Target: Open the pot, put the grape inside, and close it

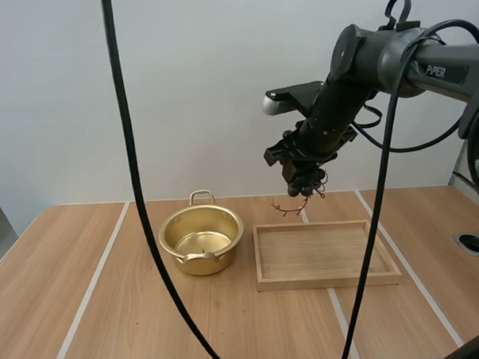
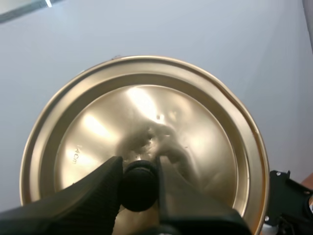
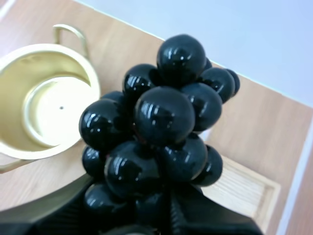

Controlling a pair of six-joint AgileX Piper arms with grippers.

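A gold pot [image 1: 202,241] stands open and empty on the table, left of the wooden tray [image 1: 326,254]. My right gripper [image 1: 300,170] hangs high above the tray's far left corner, shut on a bunch of black grapes [image 1: 307,179] whose reddish stem dangles below. In the right wrist view the grapes [image 3: 161,132] bulge out between the fingers, with the pot [image 3: 44,103] beyond them. In the left wrist view my left gripper [image 2: 139,188] is shut on the black knob [image 2: 139,188] of the gold lid [image 2: 146,137], held against a plain wall.
A round hole [image 1: 474,244] sits in the table at the far right. Bare wood lies in front of the pot and tray.
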